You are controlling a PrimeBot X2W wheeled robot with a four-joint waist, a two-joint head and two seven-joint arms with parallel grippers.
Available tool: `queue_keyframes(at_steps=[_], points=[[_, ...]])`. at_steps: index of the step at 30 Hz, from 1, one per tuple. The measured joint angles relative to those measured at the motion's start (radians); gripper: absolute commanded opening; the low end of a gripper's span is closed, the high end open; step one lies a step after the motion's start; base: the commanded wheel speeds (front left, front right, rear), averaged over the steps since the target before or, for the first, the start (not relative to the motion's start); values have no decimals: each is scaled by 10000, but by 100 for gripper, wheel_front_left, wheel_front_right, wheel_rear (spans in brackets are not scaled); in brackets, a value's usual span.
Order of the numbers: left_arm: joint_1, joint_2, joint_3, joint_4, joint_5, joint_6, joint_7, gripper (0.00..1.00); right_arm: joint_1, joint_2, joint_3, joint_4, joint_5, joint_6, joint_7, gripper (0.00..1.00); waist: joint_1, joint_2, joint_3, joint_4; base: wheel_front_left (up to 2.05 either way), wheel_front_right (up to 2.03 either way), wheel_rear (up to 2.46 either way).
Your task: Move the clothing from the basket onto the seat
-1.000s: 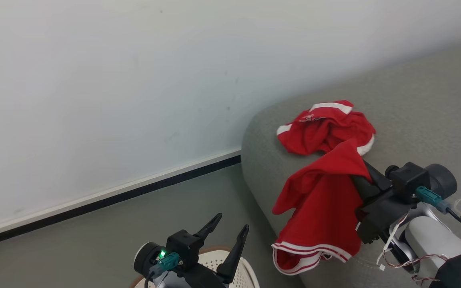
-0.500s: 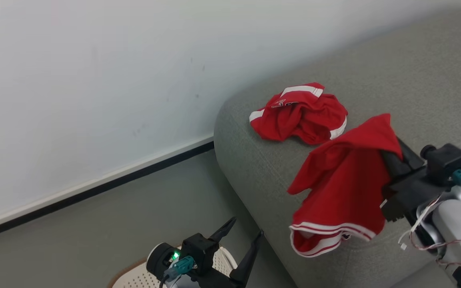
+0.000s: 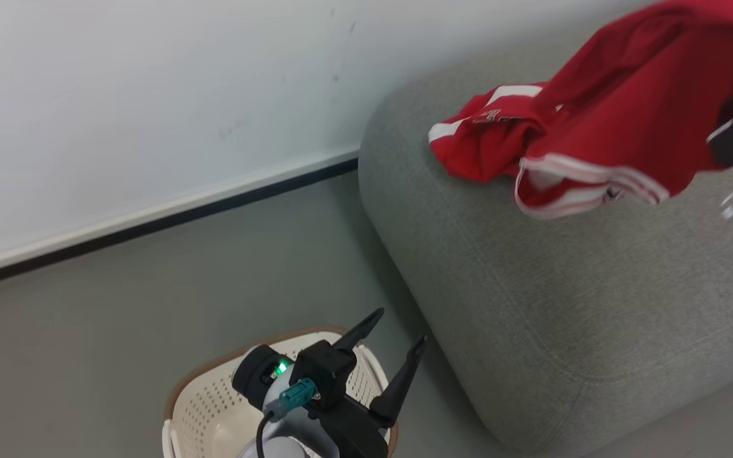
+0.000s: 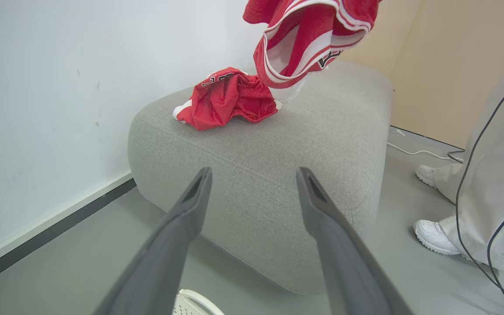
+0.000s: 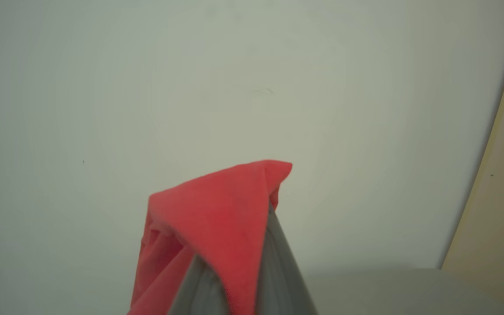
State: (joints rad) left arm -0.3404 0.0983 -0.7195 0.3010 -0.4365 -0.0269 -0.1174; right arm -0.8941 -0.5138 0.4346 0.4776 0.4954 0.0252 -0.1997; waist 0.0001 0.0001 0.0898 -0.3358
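Observation:
One red garment of the clothing (image 3: 627, 121) with white-striped hems hangs in the air above the grey seat (image 3: 532, 286). My right gripper (image 5: 270, 218) is shut on its top fold, and the cloth drapes over the fingers. A second, crumpled red garment (image 3: 474, 137) lies on the seat's far corner near the wall and also appears in the left wrist view (image 4: 225, 98). My left gripper (image 3: 398, 329) stands open and empty low over the cream basket (image 3: 214, 394), which has a brown rim. The arm hides part of the basket's inside.
A white wall with a dark baseboard (image 3: 150, 222) runs behind the seat. A person in pale trousers and white shoes (image 4: 435, 236) stands on the grey floor beside the seat. A cable (image 4: 418, 152) lies on the floor there.
The head camera has tilted down and the picture has shifted. My right gripper has raised the held garment higher above the seat. The left gripper stays open over the basket.

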Motion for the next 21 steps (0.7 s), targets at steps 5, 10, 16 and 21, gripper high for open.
queue_keyframes(at_steps=[5,10,16,21], points=[[-281,272,40,-393,125,8,113,100,-1183,-382,-449,780,59,-25,244,0,1,0,589,352,0,0,0],[-646,399,75,-851,268,19,293,100,-2053,-1053,-844,1352,42,-163,412,0,1,0,1199,746,0,0,0],[-1075,579,104,-1388,474,63,495,100,-2919,-1308,-1018,1764,-44,-268,502,0,1,0,1960,1226,0,0,0],[-1373,640,115,-1808,706,94,642,100,-3410,-1444,-1072,1990,-121,-347,502,0,2,0,2636,1561,0,0,0]])
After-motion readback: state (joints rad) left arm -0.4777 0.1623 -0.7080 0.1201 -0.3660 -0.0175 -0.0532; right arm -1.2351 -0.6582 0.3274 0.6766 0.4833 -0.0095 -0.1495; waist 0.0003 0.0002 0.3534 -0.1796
